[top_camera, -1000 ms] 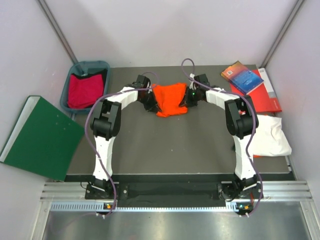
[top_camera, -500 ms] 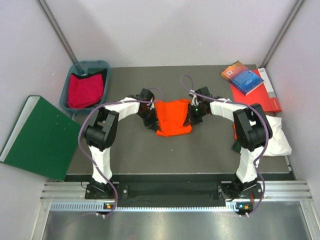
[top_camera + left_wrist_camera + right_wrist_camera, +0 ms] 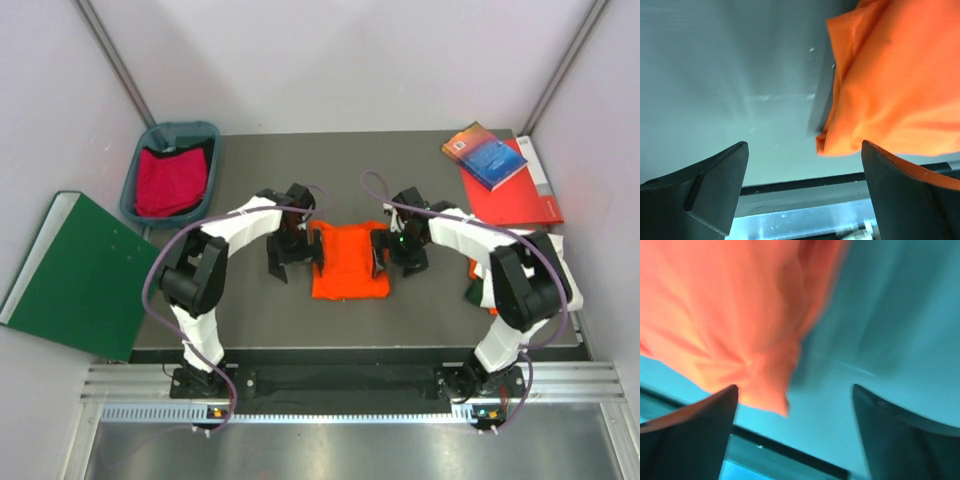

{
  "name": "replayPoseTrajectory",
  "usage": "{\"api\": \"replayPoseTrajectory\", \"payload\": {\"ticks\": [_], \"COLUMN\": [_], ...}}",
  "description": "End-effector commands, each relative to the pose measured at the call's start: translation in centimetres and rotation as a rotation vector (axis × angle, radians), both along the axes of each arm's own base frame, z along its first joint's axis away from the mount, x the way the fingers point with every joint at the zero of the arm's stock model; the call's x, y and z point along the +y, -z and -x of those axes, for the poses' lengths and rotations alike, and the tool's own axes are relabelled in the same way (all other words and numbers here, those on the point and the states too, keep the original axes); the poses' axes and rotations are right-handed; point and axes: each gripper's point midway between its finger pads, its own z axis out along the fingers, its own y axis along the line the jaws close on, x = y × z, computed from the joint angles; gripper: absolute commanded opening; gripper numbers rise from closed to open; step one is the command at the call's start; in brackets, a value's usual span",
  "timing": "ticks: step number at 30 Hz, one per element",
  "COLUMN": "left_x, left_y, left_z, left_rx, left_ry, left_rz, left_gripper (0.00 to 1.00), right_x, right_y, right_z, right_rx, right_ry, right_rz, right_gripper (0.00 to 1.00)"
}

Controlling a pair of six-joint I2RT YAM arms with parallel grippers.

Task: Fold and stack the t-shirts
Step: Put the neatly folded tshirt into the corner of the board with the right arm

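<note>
The bright orange soft t-shirt (image 3: 350, 262) lies folded in a rough square in the middle of the dark grey flat table (image 3: 400, 180). It sits btwn the two arms.

The left gripper (image 3: 297, 266) is just beside the shirt's left edge. Its jaws stand wide apart w/ nothing in them. In the left wrist view the black fingers (image 3: 705, 195) are spread far apart. The orange cloth (image 3: 895, 85) is up on the right side, and its low corner is near the right finger. Bare table fills the gap of the left gripper (image 3: 804, 150).

The right gripper (image 3: 396, 260) is at the shirt's right edge, jaws wide too. The right wrist view is blurry. The orange cloth (image 3: 730, 315) fills the top left there, and its corner comes down near the gap of the right gripper (image 3: 795, 390). It looks like no cloth is pinched, but the blur makes that hard to tell.

Other stuff:
- A crimson red soft t-shirt (image 3: 168, 182) lies in a blue-grey plastic bin (image 3: 180, 128) at the table's far left corner.
- A stiff flat dark-green board (image 3: 85, 275) lies off the left side.
- A blue book (image 3: 485, 155) rests on a red book (image 3: 530, 200) at the far right corner.
</note>
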Motion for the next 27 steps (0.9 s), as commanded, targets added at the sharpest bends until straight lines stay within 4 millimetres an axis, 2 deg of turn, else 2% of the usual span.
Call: {"api": "replayPoseTrajectory", "payload": {"ticks": [1, 3, 4, 7, 10, 11, 15, 16, 20, 25, 27], "left_x": [2.4, 2.5, 2.3, 1.8, 0.9, 0.5, -0.8, -1.0, -1.3, -1.5, -1.2], "left_y": [-7.2, -8.0, -8.4, -8.1, -7.6, -8.0, -7.4, -7.4, -7.1, -7.1, -7.1], "left_z": [-2.1, -2.4, -2.7, -3.1, -3.9, -4.7, -6.3, -6.6, -7.4, -7.7, -7.7], "left_rx": [-0.221, -0.251, -0.271, -0.272, -0.257, -0.275, -0.272, -0.277, -0.281, -0.286, -0.288], "left_ry": [0.006, 0.011, 0.014, 0.029, 0.046, 0.053, 0.092, 0.107, 0.129, 0.146, 0.149], "left_rz": [-0.076, -0.071, -0.06, -0.047, -0.032, -0.019, -0.002, -0.001, -0.004, 0.001, -0.005], "left_gripper": [0.99, 0.99, 0.99, 0.99, 0.99, 0.99, 0.99, 0.99, 0.99, 0.99, 0.99], "right_x": [-5.3, -7.1, -8.7, -12.3, -15.2, -16.1, -19.5, -20.2, -22.1, -24.3, -24.8], "right_y": [-9.4, -12.0, -13.1, -13.2, -11.8, -11.2, -8.0, -7.8, -5.8, -4.4, -3.1], "right_z": [-4.4, -5.3, -5.7, -5.6, -4.8, -4.6, -2.6, -2.5, -1.8, -1.1, -0.9], "right_rx": [-0.352, -0.445, -0.476, -0.448, -0.387, -0.359, -0.225, -0.213, -0.136, -0.076, -0.036], "right_ry": [0.062, 0.081, 0.106, 0.151, 0.212, 0.227, 0.247, 0.27, 0.275, 0.304, 0.314], "right_rz": [0.247, 0.31, 0.386, 0.543, 0.668, 0.708, 0.865, 0.893, 0.985, 1.119, 1.111], "right_gripper": [1.0, 1.0, 1.0, 1.0, 1.0, 1.0, 0.92, 0.91, 0.88, 0.87, 0.84]}}
